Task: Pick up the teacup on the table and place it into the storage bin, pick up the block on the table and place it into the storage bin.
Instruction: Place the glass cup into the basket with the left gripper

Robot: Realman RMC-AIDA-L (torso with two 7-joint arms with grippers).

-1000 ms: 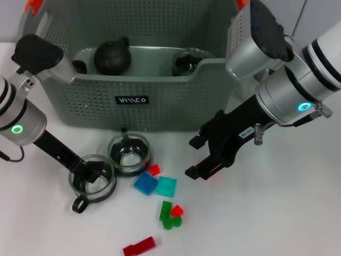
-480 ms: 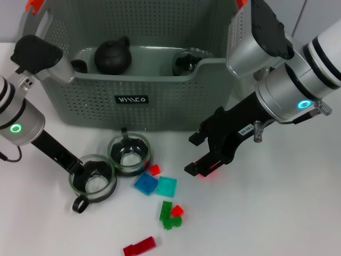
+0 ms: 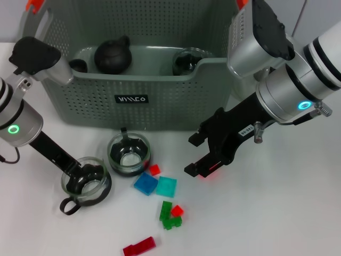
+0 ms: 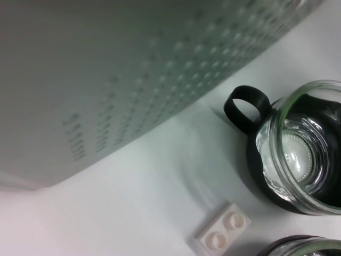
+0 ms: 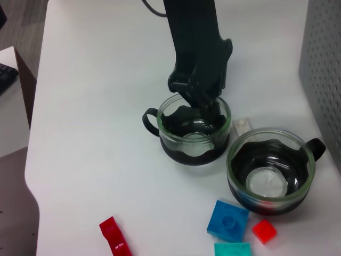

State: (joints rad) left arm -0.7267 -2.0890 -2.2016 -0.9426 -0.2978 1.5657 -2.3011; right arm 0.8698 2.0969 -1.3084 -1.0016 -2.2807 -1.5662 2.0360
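A glass teacup [image 3: 84, 183] with a black base and loop handle is gripped at its rim by my left gripper [image 3: 88, 175], one finger inside the cup and one outside; the grip shows in the right wrist view [image 5: 200, 104]. A second teacup [image 3: 128, 154] stands on the table just in front of the grey perforated storage bin [image 3: 160, 101]. Loose blocks lie to the right of the cups: a blue block [image 3: 145, 183], a cyan one [image 3: 165, 186], a small red one [image 3: 154, 169] and a green one [image 3: 169, 215]. My right gripper [image 3: 193, 156] hovers open to the right of the blocks.
The bin holds a glass jug with a black lid [image 3: 112, 55] and another glass piece [image 3: 187, 61]. A long red block [image 3: 139, 246] lies near the front edge. A small white block [image 5: 242, 126] sits between the two cups.
The left gripper has shifted the held teacup leftward and toward the front edge, away from the second cup; its handle swung left. The right arm stayed nearly still.
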